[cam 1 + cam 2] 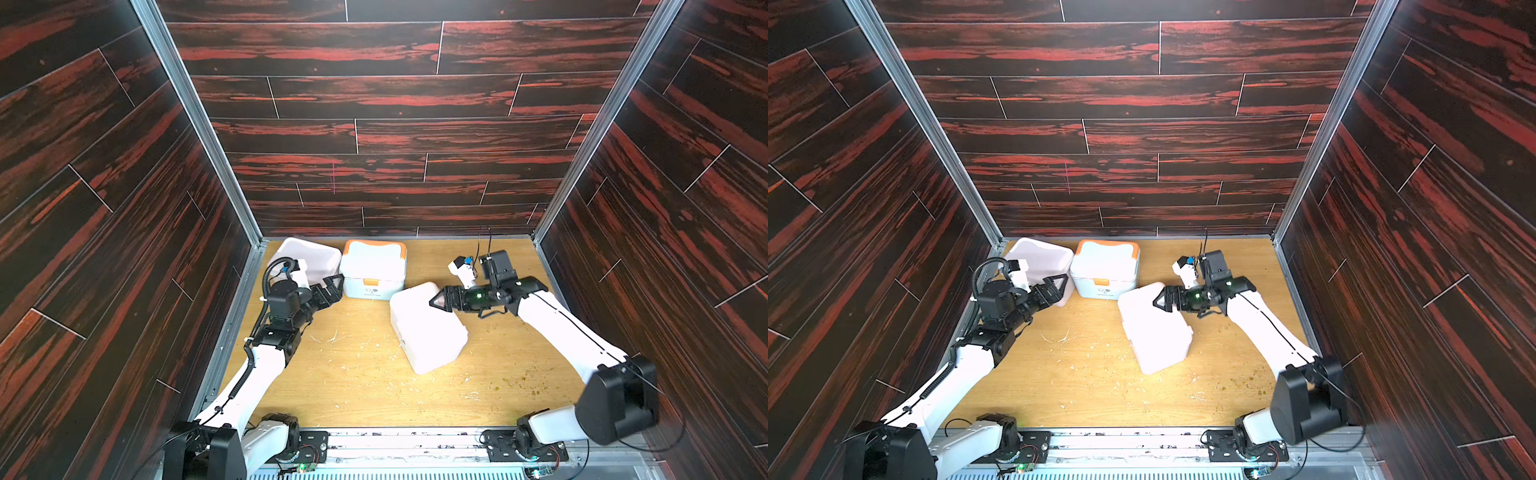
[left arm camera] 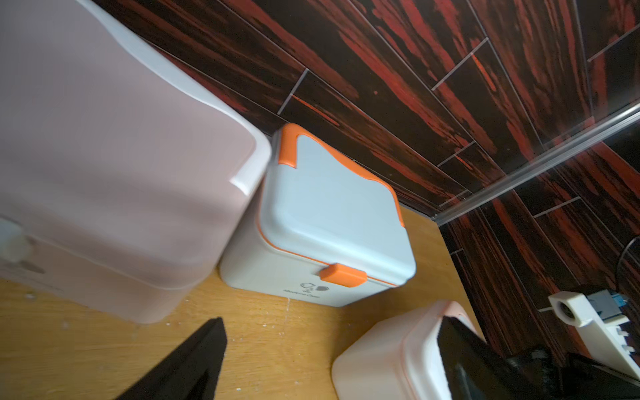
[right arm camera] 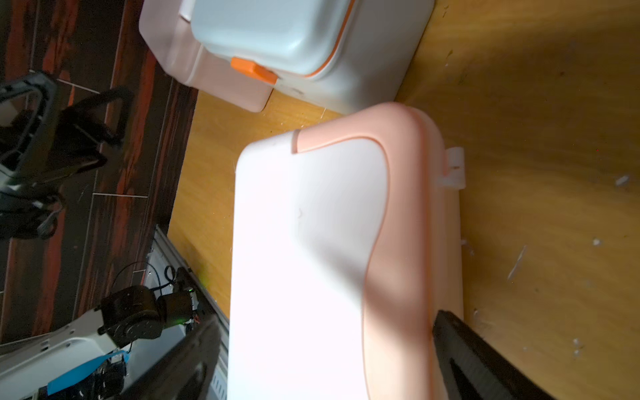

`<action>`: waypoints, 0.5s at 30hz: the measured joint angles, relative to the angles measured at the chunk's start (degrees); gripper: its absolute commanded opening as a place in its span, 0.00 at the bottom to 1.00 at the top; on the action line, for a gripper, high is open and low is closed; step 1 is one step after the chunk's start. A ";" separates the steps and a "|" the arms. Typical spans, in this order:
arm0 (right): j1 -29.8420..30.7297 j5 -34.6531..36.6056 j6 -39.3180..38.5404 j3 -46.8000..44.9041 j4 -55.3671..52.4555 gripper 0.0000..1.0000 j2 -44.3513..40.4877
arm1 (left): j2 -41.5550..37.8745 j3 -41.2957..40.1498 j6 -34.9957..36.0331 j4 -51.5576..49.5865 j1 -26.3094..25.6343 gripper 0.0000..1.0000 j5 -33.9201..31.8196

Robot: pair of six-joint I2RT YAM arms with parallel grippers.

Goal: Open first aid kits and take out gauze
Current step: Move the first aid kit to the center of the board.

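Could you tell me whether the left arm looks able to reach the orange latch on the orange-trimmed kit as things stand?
Probably yes. The left hand is open and aimed at the latch, with only bare table between; the pink kit beside it stands clear of that path.

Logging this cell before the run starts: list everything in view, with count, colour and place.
orange-trimmed first aid kit: one, pale blue-white with orange latch, back of table, lid shut
pinkish first aid kits: two, pale pink-white, one in the back left corner, one turned askew mid-table, lids shut
wooden table: one, light oak
debris flecks: many, white and greenish, scattered on the table
wall panels: three sides, dark red-black wood grain
robot arms: two, white with black joints, left, right
left hand: one, black, open, beside the back left kit
right hand: one, black, open, astride the askew kit's far end
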 measured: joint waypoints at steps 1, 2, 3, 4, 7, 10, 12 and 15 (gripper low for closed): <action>0.33 0.11 0.74 -1.75 0.42 0.99 -2.16 | 0.00 0.24 -0.44 -0.07 -1.53 1.00 0.02; 0.46 0.26 1.38 -3.10 0.85 0.99 -4.04 | -0.02 0.35 -0.87 -0.17 -2.99 1.00 0.02; 0.61 0.61 2.16 -4.70 1.38 0.99 -6.45 | -0.09 0.35 -1.49 -0.39 -4.70 1.00 0.07; 0.68 1.01 2.97 -6.03 1.79 0.99 -8.92 | -0.26 0.13 -2.25 -0.57 -6.32 1.00 0.02; 0.90 3.45 5.27 -9.55 4.24 0.99 -15.69 | -2.21 -2.38 -5.25 -0.70 -10.47 1.00 -0.04; 0.98 7.19 7.41 -12.94 6.78 0.99 -21.73 | -4.68 -5.35 -9.20 -1.22 -14.08 1.00 -0.24; 0.96 9.51 8.72 -14.58 8.09 0.99 -23.85 | -5.57 -7.23 -12.35 -0.61 -15.63 1.00 -0.20; 0.98 10.91 9.55 -15.17 9.03 0.98 -22.67 | -5.46 -9.84 -16.70 1.31 -17.38 1.00 -0.20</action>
